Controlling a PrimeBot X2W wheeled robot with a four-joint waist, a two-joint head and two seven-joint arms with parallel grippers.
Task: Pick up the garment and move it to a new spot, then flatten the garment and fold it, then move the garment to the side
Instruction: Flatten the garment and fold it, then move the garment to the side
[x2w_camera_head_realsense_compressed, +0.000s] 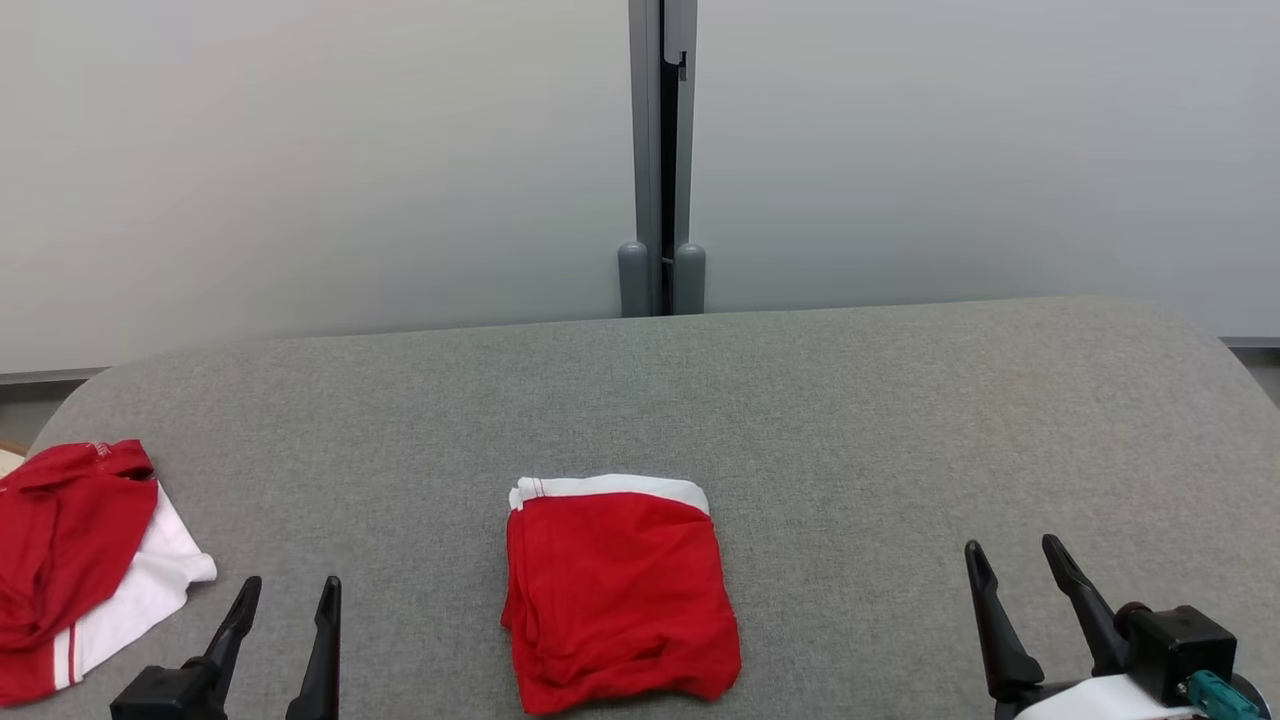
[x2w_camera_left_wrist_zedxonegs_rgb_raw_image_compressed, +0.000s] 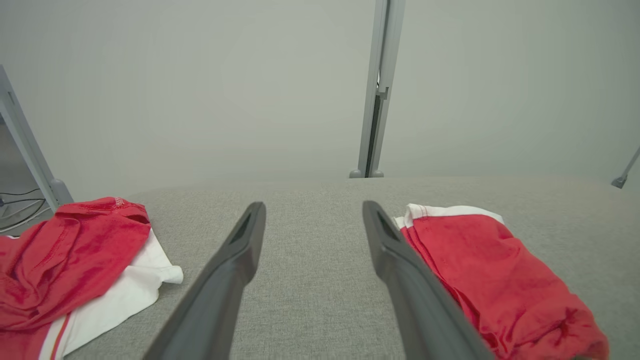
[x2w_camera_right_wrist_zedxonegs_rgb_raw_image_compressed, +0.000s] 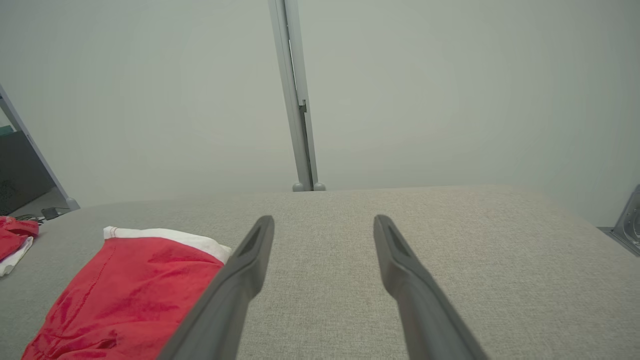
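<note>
A red garment with a white band along its far edge lies folded into a neat rectangle near the front middle of the grey table. In the left wrist view the folded garment sits just right of my fingers; in the right wrist view the same garment lies to the left of them. My left gripper stands open at the lower left, apart from the cloth, with nothing between its fingers. At the lower right my right gripper is open too, well clear of the garment.
A crumpled red and white garment lies at the table's left edge, close to my left gripper; the left wrist view shows this heap as well. A grey post stands behind the table between pale wall panels.
</note>
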